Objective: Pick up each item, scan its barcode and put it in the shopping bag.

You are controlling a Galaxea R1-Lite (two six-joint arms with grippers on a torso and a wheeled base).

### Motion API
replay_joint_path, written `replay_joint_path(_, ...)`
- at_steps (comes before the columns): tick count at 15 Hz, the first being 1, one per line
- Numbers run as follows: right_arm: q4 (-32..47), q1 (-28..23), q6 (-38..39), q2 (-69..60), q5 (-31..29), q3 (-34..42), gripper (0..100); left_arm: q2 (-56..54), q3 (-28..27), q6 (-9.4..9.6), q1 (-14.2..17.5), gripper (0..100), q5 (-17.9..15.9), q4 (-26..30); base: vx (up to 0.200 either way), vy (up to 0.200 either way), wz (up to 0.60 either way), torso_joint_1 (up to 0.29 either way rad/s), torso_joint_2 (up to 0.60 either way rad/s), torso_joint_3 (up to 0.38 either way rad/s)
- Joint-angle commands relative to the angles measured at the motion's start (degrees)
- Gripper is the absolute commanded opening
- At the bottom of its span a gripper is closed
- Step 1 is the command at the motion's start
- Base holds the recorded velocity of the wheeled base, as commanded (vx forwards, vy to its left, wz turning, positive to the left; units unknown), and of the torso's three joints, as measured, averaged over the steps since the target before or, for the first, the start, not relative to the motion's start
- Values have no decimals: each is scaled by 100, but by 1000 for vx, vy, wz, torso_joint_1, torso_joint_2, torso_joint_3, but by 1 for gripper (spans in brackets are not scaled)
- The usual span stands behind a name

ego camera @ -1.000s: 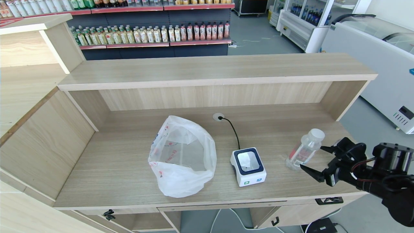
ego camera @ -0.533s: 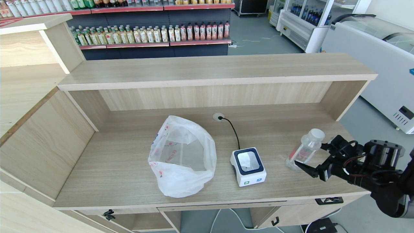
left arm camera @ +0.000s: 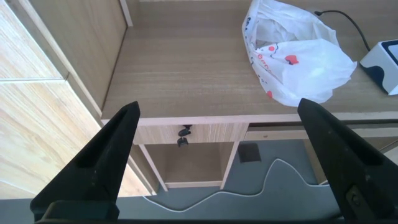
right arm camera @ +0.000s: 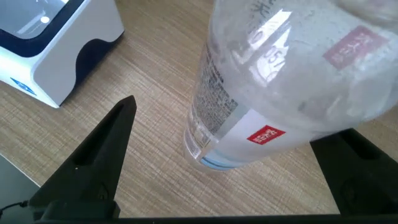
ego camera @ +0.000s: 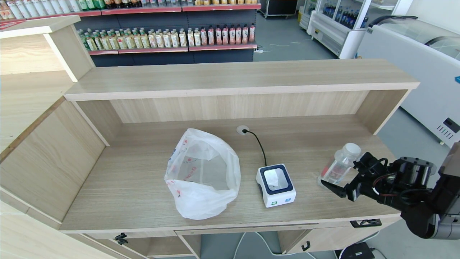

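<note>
Bottle (ego camera: 342, 158) stood at the frame's right on the counter (ego camera: 143, 180), between spread fingers of the right gripper (ego camera: 339, 174); left gripper (left arm camera: 217, 107) gaped too.

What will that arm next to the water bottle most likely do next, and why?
Probably close the right gripper on the water bottle. Its fingers are open and, in the right wrist view, stand on either side of the bottle, which is upright on the counter and not yet lifted toward the scanner.

bottle (right arm camera: 249, 81) top cropped, scanner (left arm camera: 384, 59) half cropped
</note>
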Motion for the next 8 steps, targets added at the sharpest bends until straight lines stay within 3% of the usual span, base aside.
replay_joint_path(1,-1,52,48,167,38,-215,100,-2,0,-1,2,100,0,0,0,0,0,0,0,0)
replay_joint_path(8,-230,377,514,466,47,-725,100,-2,0,-1,2,100,0,0,0,0,0,0,0,0)
